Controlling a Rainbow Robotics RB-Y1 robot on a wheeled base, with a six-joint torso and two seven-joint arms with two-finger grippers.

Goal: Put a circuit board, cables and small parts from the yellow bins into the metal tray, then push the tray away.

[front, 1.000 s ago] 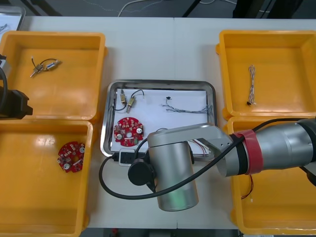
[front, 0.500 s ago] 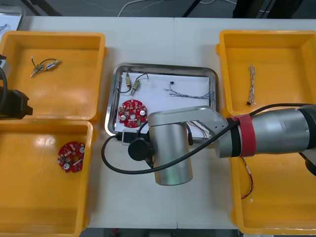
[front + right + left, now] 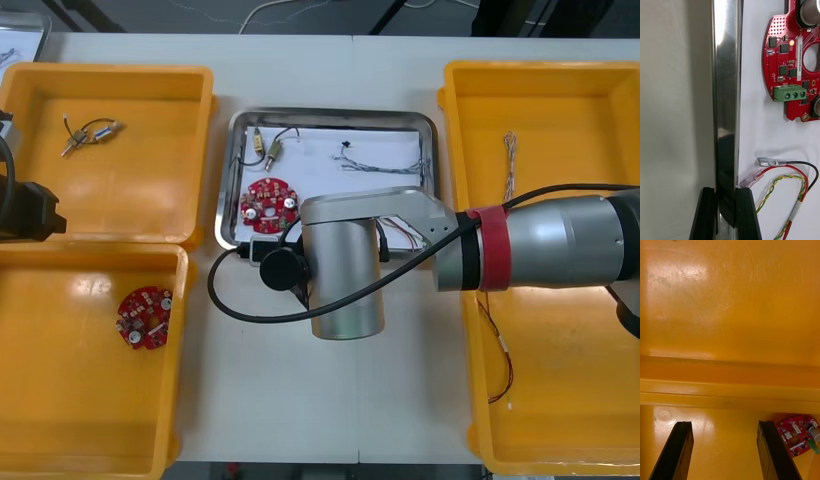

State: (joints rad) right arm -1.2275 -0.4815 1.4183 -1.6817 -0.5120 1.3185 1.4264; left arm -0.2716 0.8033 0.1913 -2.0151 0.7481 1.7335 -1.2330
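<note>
Right gripper [image 3: 727,191]: black fingers pinch the near rim of the shiny rectangular metal tray [image 3: 725,75], one finger outside the wall and one inside. In the front view the hold looks to sit near the middle of the tray's near rim, so expect the tray to run fairly straight. Its right edge lies just beside the far right yellow plastic bin [image 3: 540,68] and could catch that lip. The rim is thin and slick, so watch for slip. A terminal of the red and yellow cable [image 3: 782,179] lies just beside the inner finger, where it may snag or drag. The loose round red circuit board [image 3: 790,75] and small metal parts [image 3: 264,152] may slide on a jerk. Left gripper [image 3: 724,423] is parked, fingers spread, over the left yellow bins [image 3: 110,70].
</note>
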